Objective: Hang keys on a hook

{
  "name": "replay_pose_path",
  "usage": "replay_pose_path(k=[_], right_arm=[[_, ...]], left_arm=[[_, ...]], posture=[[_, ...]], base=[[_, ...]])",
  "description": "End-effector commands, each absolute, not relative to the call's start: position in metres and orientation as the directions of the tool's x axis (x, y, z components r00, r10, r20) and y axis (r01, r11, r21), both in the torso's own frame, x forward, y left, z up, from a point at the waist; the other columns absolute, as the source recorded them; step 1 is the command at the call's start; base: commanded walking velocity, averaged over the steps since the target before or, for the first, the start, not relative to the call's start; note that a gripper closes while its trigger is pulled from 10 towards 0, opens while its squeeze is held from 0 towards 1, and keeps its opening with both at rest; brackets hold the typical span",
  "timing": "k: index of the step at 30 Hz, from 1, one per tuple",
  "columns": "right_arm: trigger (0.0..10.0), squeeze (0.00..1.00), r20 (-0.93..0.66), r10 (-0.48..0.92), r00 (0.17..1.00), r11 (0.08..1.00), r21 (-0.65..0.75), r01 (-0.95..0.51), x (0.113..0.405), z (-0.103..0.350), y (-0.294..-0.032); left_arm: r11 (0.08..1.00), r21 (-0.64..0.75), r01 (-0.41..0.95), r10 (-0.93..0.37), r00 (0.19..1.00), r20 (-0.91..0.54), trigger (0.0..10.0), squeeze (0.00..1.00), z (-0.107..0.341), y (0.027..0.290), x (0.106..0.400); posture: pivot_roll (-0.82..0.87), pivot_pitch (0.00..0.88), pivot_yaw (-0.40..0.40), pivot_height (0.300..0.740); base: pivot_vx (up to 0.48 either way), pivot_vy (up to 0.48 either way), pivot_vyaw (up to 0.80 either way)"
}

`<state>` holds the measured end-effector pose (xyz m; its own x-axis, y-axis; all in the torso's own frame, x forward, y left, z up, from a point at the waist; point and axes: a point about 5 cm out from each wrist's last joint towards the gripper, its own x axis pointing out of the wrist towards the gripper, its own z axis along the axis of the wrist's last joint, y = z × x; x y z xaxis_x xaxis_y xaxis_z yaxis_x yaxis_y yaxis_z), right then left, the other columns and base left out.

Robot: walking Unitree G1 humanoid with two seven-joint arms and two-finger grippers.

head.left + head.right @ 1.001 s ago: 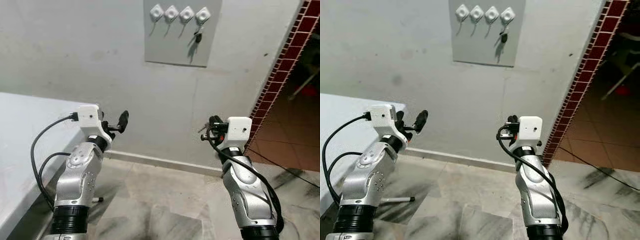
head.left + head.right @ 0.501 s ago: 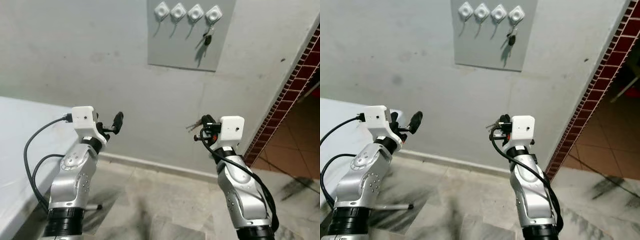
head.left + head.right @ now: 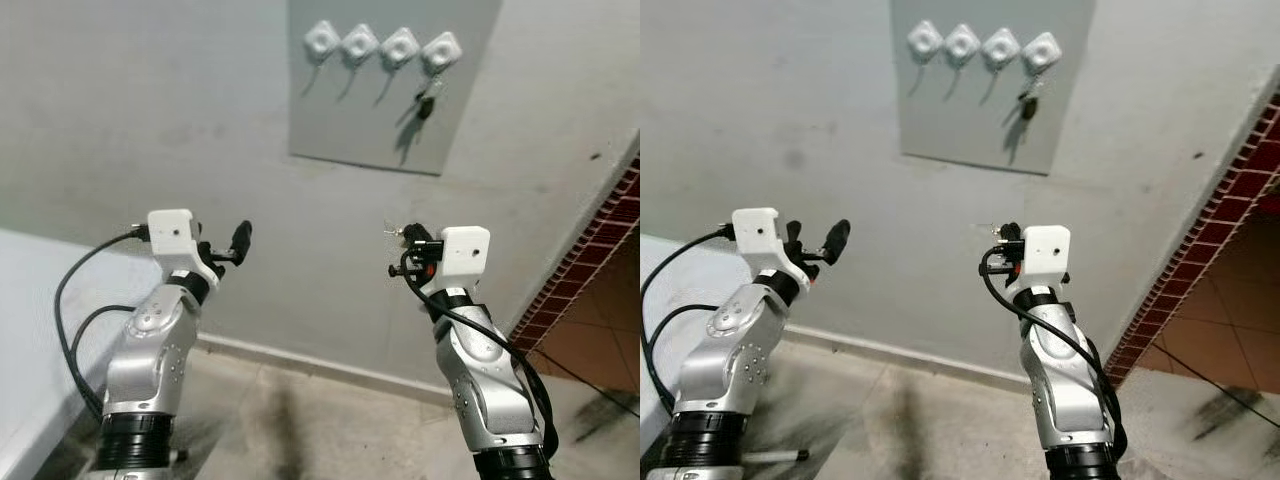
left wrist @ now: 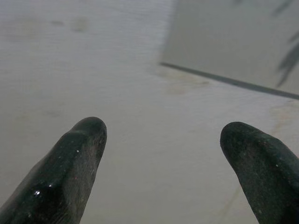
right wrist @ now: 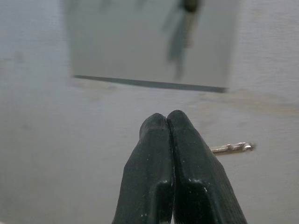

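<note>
While the right gripper (image 3: 408, 250) pinches keys (image 3: 397, 233), the hooks (image 3: 382, 46) sit above and ahead on a grey panel (image 3: 360, 125); right arm nearer. Left gripper (image 3: 228, 243) idle, empty. Left wrist: fingers (image 4: 70, 172) spread apart, bare wall. Right wrist: fingers (image 5: 187, 177) closed, key tip (image 5: 232, 148) poking sideways, panel above.
</note>
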<state>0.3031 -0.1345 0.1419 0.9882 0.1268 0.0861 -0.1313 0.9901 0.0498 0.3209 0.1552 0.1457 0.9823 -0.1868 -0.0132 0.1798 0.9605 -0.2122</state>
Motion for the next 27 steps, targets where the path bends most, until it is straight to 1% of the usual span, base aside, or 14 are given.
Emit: replay_pose_path(k=[1, 11, 14, 19, 23, 27], right_arm=[[10.0, 0.0, 0.108, 0.117, 0.987, 0.991, 0.047, -0.122, 0.305, 0.148, -0.137], [10.0, 0.0, 0.107, 0.123, 0.987, 0.991, 0.043, -0.129, 0.304, 0.148, -0.136], [10.0, 0.0, 0.105, 0.128, 0.986, 0.99, 0.04, -0.133, 0.304, 0.148, -0.136], [10.0, 0.0, 0.105, 0.132, 0.986, 0.99, 0.036, -0.137, 0.304, 0.148, -0.135], [10.0, 0.0, 0.108, 0.138, 0.985, 0.989, 0.032, -0.142, 0.304, 0.149, -0.134], [10.0, 0.0, 0.117, 0.16, 0.98, 0.986, 0.021, -0.164, 0.306, 0.151, -0.132]], left_arm=[[0.963, -0.197, 0.182, -0.187, 0.982, -0.004, 10.0, 0.0, 0.15, 0.156, 0.322], [0.967, -0.19, 0.172, -0.176, 0.984, -0.004, 10.0, 0.0, 0.15, 0.157, 0.321], [0.973, -0.184, 0.142, -0.147, 0.989, -0.013, 10.0, 0.0, 0.147, 0.158, 0.322], [0.97, -0.194, 0.147, -0.154, 0.988, -0.019, 10.0, 0.0, 0.147, 0.158, 0.322], [0.963, -0.198, 0.185, -0.191, 0.982, -0.011, 10.0, 0.0, 0.149, 0.156, 0.322], [0.954, -0.129, 0.272, -0.274, 0.962, 0.005, 10.0, 0.0, 0.155, 0.143, 0.32]], posture=[[-0.03, 0.0, -0.009, 0.74], [-0.03, 0.0, -0.011, 0.74], [-0.03, 0.0, -0.011, 0.74], [-0.03, 0.0, -0.011, 0.74], [-0.03, 0.0, -0.016, 0.74], [-0.03, 0.0, -0.016, 0.74]], base=[[0.48, 0.0, 0.0], [0.454, 0.0, 0.0], [0.0, 0.0, 0.0], [0.0, 0.0, 0.0], [0.0, 0.0, 0.0], [0.0, 0.0, 0.0]])
